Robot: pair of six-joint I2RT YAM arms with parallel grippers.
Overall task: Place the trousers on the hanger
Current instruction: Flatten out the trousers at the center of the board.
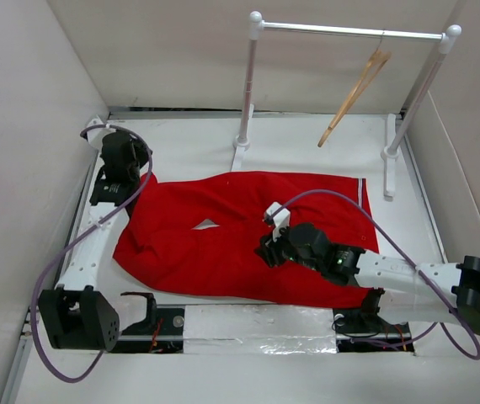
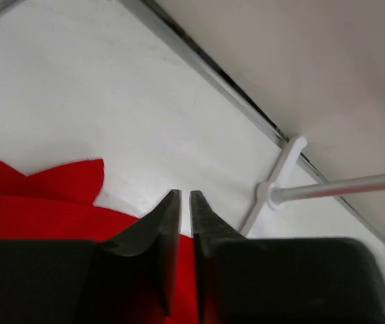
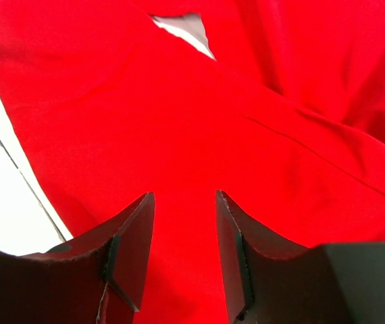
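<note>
The white desk (image 1: pixel 307 139) carries the bright red fabric trousers (image 1: pixel 223 252), which lie flat and spread across its middle. Their long axis runs left to right: the striped waistband end points right and the two legs run left, with a small wedge of bare desk showing between them. Behind them stands the white metal clothes rail (image 1: pixel 349 32), and the slim light-brown wooden hanger (image 1: pixel 354 97) hangs from it by its thin hook. The hanger is tilted and sits at the far right, well apart from the cloth and empty. We judge that the coming move turns on this layout. The hanger lies beyond and to the right of the trousers, nearer the waistband end than the leg ends, so the right arm is the nearer one. The cloth must be lifted and carried back and to the right across its own length. The left pincer (image 2: pixel 185 196) sits at the far left leg end, clenched to a thin slit. Red shows low in that slit, but we cannot tell whether cloth is nipped there or only lies behind. The right pincer (image 3: pixel 184 199) is released, its jaws standing apart over the smooth red cloth near the fork of the legs, grasping nothing.
</note>
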